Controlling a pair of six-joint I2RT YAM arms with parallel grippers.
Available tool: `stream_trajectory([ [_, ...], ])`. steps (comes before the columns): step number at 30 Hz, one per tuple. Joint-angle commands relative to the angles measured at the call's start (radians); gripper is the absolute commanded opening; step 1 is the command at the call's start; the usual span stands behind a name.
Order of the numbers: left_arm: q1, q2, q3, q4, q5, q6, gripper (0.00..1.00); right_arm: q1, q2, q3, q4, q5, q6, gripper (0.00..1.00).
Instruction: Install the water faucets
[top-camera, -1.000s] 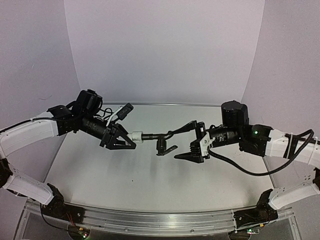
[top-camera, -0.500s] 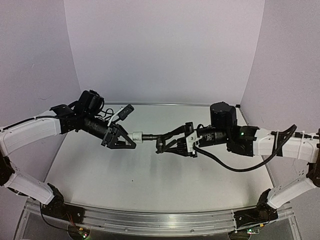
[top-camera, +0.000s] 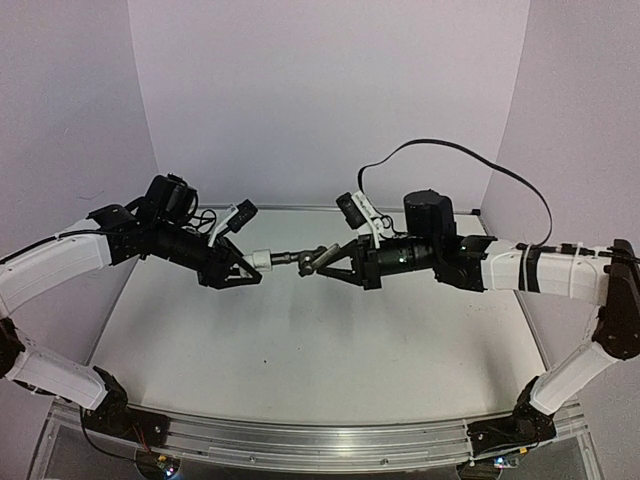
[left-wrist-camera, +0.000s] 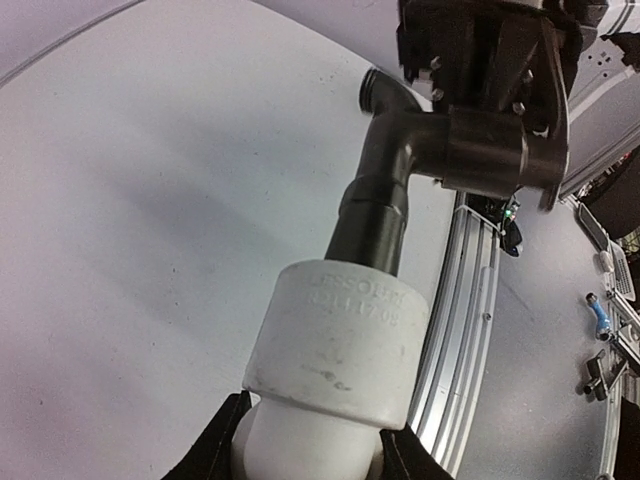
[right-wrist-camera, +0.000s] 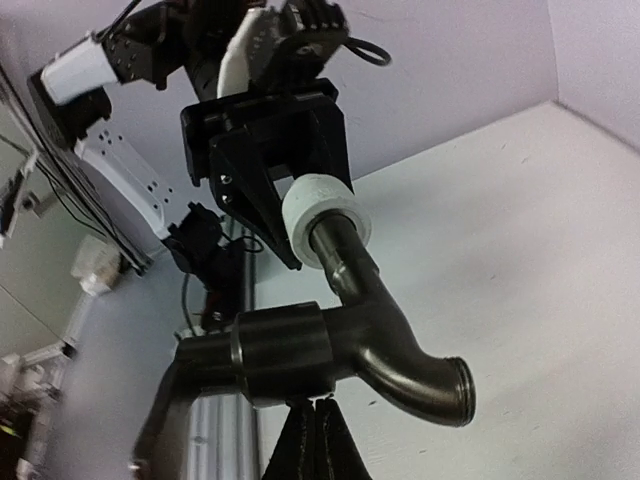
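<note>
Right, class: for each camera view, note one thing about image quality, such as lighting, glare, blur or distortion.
Top external: soft, even light, only faint shadows on the table; the front rail bows from lens distortion. Left wrist: the white fitting looms large and fairly sharp. Right wrist: bright highlights streak the dark faucet.

1. My left claw (top-camera: 248, 268) reaches in from the left, clamped on a white fitting (top-camera: 263, 258).
2. The dark water faucet (top-camera: 298, 261) sticks out of that fitting's right end, lying roughly level.
3. My right claw (top-camera: 325, 263) comes in from the right, its fingers closed together beside the faucet's far end, not holding it.
4. Both claws and the joined parts hang above the white table (top-camera: 300, 370), off its surface.
</note>
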Motion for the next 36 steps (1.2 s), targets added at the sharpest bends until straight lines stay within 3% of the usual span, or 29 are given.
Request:
stream_trajectory([
  [1, -0.035, 0.015, 0.058, 0.162, 0.093, -0.015, 0.0, 0.044, 0.046, 0.103, 0.187, -0.188, 0.357, 0.19],
  [3, -0.035, 0.013, 0.052, 0.162, 0.163, -0.03, 0.0, 0.047, -0.048, 0.05, 0.009, 0.041, 0.074, 0.46],
  [5, -0.033, 0.003, 0.046, 0.163, 0.197, -0.038, 0.0, 0.044, -0.133, -0.031, -0.003, 0.174, -0.097, 0.66],
  [7, -0.034, -0.007, 0.042, 0.162, 0.24, -0.047, 0.0, 0.044, -0.218, -0.114, -0.004, 0.183, -0.329, 0.77],
  [14, -0.033, 0.001, 0.038, 0.162, 0.304, -0.085, 0.0, 0.044, -0.337, -0.164, -0.075, 0.208, -0.676, 0.84],
  [17, -0.032, 0.022, 0.045, 0.162, 0.353, -0.092, 0.0, 0.044, -0.333, -0.158, -0.073, 0.156, -0.788, 0.84],
  [22, -0.032, 0.033, 0.049, 0.161, 0.375, -0.116, 0.0, 0.045, -0.275, -0.11, -0.036, 0.13, -0.844, 0.83],
  [26, -0.033, 0.046, 0.051, 0.159, 0.382, -0.128, 0.0, 0.047, -0.206, -0.032, -0.036, 0.073, -0.845, 0.76],
  [30, -0.033, 0.064, 0.06, 0.158, 0.385, -0.132, 0.0, 0.055, -0.153, -0.003, -0.015, 0.029, -0.818, 0.59],
  [31, -0.032, 0.069, 0.064, 0.158, 0.386, -0.131, 0.0, 0.057, -0.138, 0.002, 0.004, 0.021, -0.79, 0.5],
  [34, -0.032, 0.074, 0.073, 0.158, 0.387, -0.13, 0.0, 0.056, -0.111, 0.007, 0.026, 0.029, -0.719, 0.33],
  [36, -0.031, 0.073, 0.076, 0.158, 0.38, -0.129, 0.0, 0.057, -0.103, -0.008, 0.074, 0.058, -0.619, 0.28],
])
